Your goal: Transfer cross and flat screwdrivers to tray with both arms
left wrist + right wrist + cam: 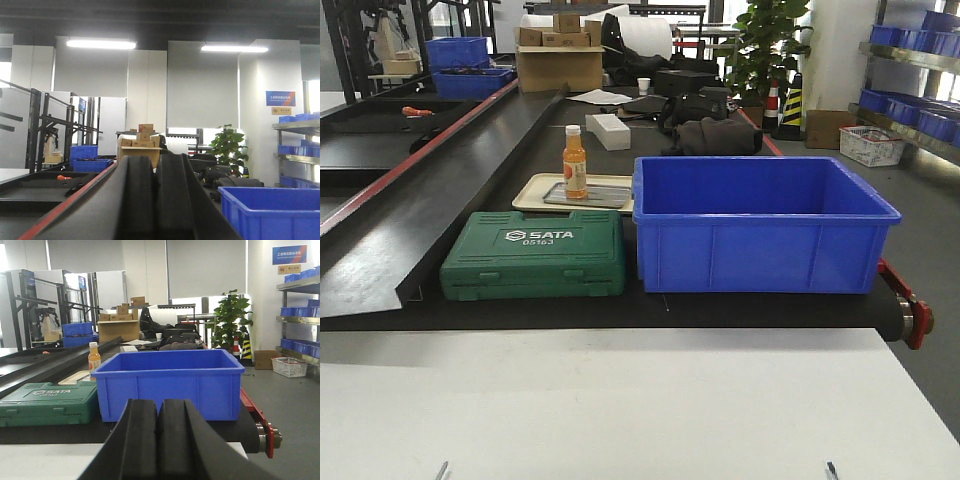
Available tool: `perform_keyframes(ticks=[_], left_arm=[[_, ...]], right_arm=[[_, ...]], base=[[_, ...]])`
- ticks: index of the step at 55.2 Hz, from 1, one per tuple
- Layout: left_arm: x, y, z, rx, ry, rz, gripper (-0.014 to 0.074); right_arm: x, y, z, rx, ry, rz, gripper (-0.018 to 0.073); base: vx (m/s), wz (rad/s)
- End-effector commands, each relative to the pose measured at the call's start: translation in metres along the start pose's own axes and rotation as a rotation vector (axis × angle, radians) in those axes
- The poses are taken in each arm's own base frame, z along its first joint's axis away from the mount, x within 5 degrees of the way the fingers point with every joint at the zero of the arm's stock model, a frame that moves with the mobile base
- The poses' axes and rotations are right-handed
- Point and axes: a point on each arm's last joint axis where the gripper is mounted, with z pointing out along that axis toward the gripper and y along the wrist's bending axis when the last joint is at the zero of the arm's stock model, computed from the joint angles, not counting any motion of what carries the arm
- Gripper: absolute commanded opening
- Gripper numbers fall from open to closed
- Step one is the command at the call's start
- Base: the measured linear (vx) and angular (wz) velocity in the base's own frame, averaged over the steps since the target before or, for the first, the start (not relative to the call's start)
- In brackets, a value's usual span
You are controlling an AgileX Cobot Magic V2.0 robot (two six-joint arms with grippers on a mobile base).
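Note:
No screwdriver shows clearly in any view. The grey metal tray [603, 194] lies on a cream tray [534, 193] on the black belt, behind the green case. My left gripper [154, 166] is shut, its two black fingers pressed together with nothing between them, and it points tilted upward along the belt. My right gripper [159, 409] is also shut and empty. It hovers over the white table and faces the blue crate [167, 382]. Neither arm's body appears in the front view.
An orange bottle [575, 161] stands on the grey tray. A green SATA case [534, 255] lies left of the deep blue crate [760, 225] at the belt's near edge. A white table [620, 400] fills the foreground. A red roller end [917, 322] juts out at right.

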Motion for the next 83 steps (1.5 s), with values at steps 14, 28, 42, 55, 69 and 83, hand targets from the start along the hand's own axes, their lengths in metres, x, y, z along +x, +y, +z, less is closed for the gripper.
perform_keyframes(ticks=[14, 28, 42, 55, 69, 83], left_arm=[[0.014, 0.001, 0.065, -0.025, 0.325, -0.018, 0.028], [0.069, 0.005, 0.088, -0.064, 0.681, -0.042, 0.0437], [0.108, 0.003, 0.109, -0.025, 0.994, 0.035, 0.0437], [0.139, -0.016, 0.156, 0.095, 1.189, 0.036, 0.0437], [0.197, -0.019, 0.196, 0.138, 1.422, 0.068, 0.0437], [0.244, -0.02, 0.213, 0.17, 1.577, 0.09, 0.0437]], right_arm=[[0.003, -0.001, 0.051, 0.018, 0.284, -0.017, 0.014], [0.031, -0.002, 0.077, 0.027, 0.473, -0.013, 0.0375], [0.055, -0.003, 0.092, 0.059, 0.779, 0.06, 0.0397], [0.062, -0.005, 0.133, 0.068, 1.014, 0.012, 0.0397], [0.077, -0.007, 0.156, 0.062, 1.04, -0.015, 0.0397], [0.077, -0.007, 0.158, 0.061, 1.021, -0.013, 0.0397]], base=[[0.0, 0.0], [0.0, 0.0], [0.0, 0.0], [0.0, 0.0], [0.0, 0.0], [0.0, 0.0]])
